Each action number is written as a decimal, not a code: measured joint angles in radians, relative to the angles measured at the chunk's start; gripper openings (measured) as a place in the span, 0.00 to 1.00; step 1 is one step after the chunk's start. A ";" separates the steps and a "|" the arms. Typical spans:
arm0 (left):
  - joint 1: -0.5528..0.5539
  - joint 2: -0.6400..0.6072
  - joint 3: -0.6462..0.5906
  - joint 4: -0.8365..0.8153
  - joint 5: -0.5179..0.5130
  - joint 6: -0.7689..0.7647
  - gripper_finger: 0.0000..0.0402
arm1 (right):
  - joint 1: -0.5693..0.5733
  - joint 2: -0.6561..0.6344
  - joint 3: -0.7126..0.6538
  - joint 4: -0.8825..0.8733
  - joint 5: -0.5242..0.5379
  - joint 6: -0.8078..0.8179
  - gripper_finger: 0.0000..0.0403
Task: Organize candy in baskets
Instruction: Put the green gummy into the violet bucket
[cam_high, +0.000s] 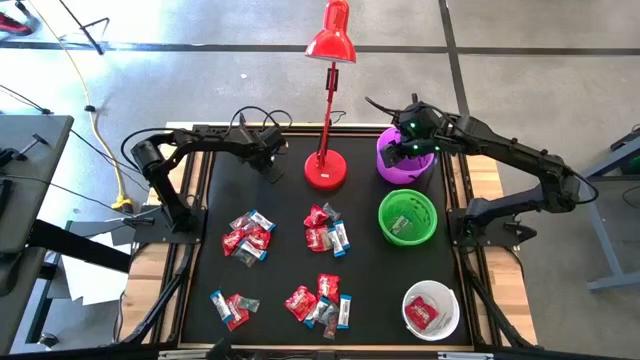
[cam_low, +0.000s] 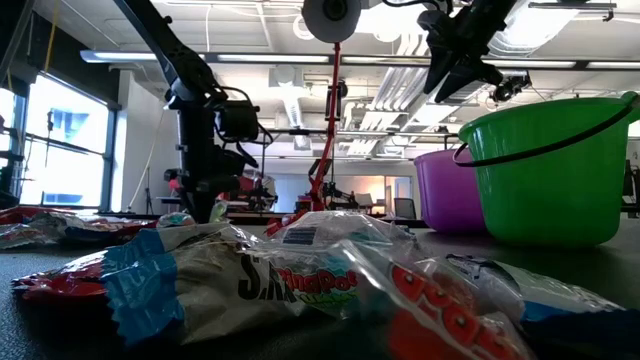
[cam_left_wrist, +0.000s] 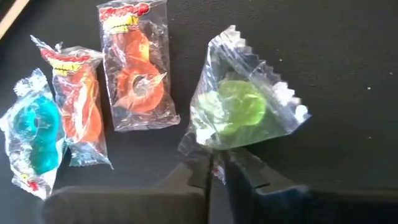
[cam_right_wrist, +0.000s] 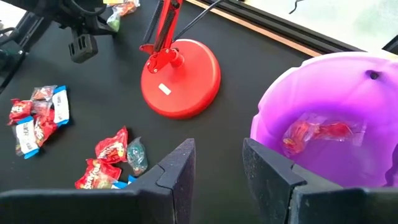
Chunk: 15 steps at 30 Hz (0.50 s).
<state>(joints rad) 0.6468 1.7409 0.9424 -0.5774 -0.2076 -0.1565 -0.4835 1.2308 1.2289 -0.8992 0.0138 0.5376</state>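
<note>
Left pincer (cam_left_wrist: 214, 171) pinches green candy (cam_left_wrist: 233, 109), seemingly pointing away.

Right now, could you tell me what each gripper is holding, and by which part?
The left gripper pinches the green candy by its wrapper's edge. The right gripper, open by the purple basket, holds nothing.

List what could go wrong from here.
1. The left end effector is shut on only the wrapper edge of the green candy, so it could slip out when lifted.
2. Three more candies, such as the orange one, lie close beside it and could get dragged along.
3. The lamp stands between the left end effector and the purple basket, where the right end effector hovers; carrying the candy across risks a bump.
</note>
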 joint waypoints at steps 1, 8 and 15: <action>0.000 0.000 0.000 -0.001 0.003 -0.007 0.02 | 0.000 0.000 0.000 0.000 0.000 0.006 0.32; -0.015 -0.009 -0.001 -0.035 0.018 -0.057 0.00 | 0.000 0.000 0.000 0.000 0.000 0.006 0.32; -0.085 -0.101 -0.004 -0.092 0.058 -0.115 0.00 | 0.000 0.000 0.000 0.003 0.000 0.005 0.32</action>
<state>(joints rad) 0.5617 1.6397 0.9386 -0.6691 -0.1497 -0.2714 -0.4832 1.2308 1.2289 -0.8966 0.0139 0.5423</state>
